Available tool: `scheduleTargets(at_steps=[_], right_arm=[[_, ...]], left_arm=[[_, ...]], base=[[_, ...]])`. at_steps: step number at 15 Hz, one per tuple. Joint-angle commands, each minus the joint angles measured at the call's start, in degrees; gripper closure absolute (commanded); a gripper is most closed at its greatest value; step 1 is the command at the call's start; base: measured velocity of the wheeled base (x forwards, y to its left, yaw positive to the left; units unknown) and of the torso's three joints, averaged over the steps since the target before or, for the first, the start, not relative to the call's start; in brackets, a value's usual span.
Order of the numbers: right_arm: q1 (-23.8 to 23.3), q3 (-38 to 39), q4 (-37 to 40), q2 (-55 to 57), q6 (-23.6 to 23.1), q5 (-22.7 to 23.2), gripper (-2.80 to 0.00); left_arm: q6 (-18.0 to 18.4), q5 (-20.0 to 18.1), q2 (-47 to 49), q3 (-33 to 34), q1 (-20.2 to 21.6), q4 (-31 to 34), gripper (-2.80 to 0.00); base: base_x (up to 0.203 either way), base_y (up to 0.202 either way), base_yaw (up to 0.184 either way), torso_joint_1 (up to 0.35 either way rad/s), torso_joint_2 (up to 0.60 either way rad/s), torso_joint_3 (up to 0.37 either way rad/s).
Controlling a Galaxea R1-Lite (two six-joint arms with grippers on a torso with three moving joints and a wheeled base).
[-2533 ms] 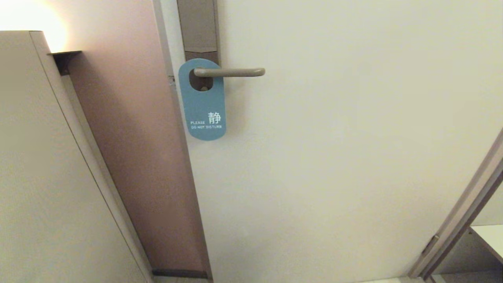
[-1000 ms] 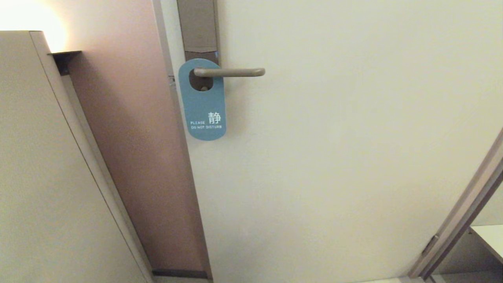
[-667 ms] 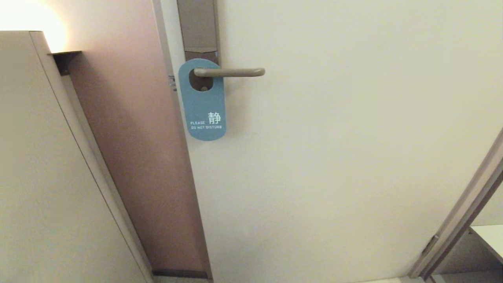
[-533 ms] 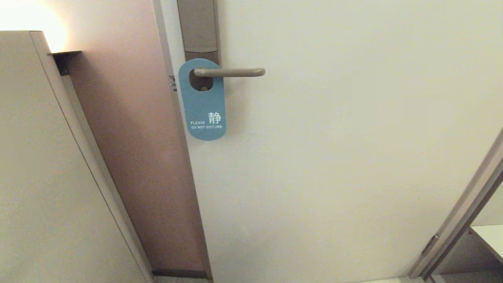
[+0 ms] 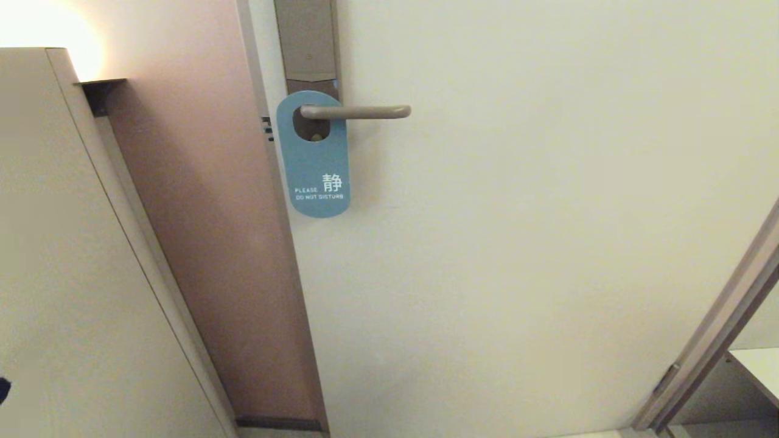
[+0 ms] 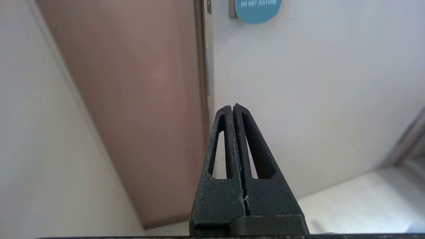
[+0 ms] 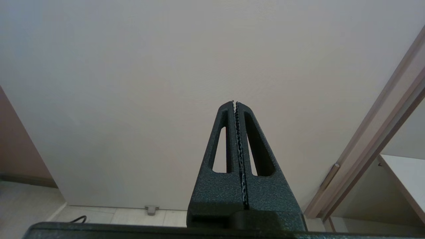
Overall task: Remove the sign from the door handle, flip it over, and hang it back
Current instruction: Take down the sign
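Two grippers here, and both have their fingers pressed flat together with nothing between them. Nearest the cameras is the left gripper (image 6: 235, 106): its closed tips point up at the pale door (image 5: 517, 243), low down and well below the door handle (image 5: 356, 112), close to the door's handle-side edge where the brownish wall panel (image 5: 207, 231) starts. In the head view only a tiny dark bit shows at the lower left edge, so you can't really tell much about that arm from there. The right gripper (image 7: 235, 103) sits parked low as well, aimed at a bare stretch of door, well off to the right of the handle and nearer the door frame (image 5: 718, 328) on that side.

Further up, the sign (image 5: 315, 164) hangs on the door handle, the lever passing through the hole near its top. It hangs straight down, flat against the door, blue side out with "PLEASE DO NOT DISTURB" in white near its rounded bottom. From the left wrist view only that bottom edge of the sign (image 6: 257, 10) peeks in. Behind the handle is the tall grey-brown plate (image 5: 307, 42) running upward. Neither gripper is touching the sign or the handle.
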Motion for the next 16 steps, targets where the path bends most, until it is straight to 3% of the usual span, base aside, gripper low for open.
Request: scheduleTargets(at_steps=[1,6,11,16], right_arm=[[0.03,0.0,0.01,-0.02,-0.02,0.04,0.0],[0.0,0.0,0.01,-0.02,-0.02,0.04,0.0],[-0.06,0.0,0.01,-0.02,-0.02,0.04,0.0],[-0.02,0.0,0.01,-0.02,-0.02,0.04,0.0]], left_arm=[[-2.18,-0.79,11.65,-4.39,-0.62,-0.84,0.0],[-3.99,-5.8,22.91,-6.44,-2.08,-9.76,0.0],[-4.21,-6.04,23.9,-6.03,-3.57,-9.75,0.0],[-4.24,-6.04,31.22,-8.47,-3.57,-11.31,0.0]], base=[[0.0,0.0,0.0,0.0,0.0,0.0],[0.0,0.0,0.0,0.0,0.0,0.0],[0.0,0.0,0.0,0.0,0.0,0.0],[0.0,0.0,0.0,0.0,0.0,0.0]])
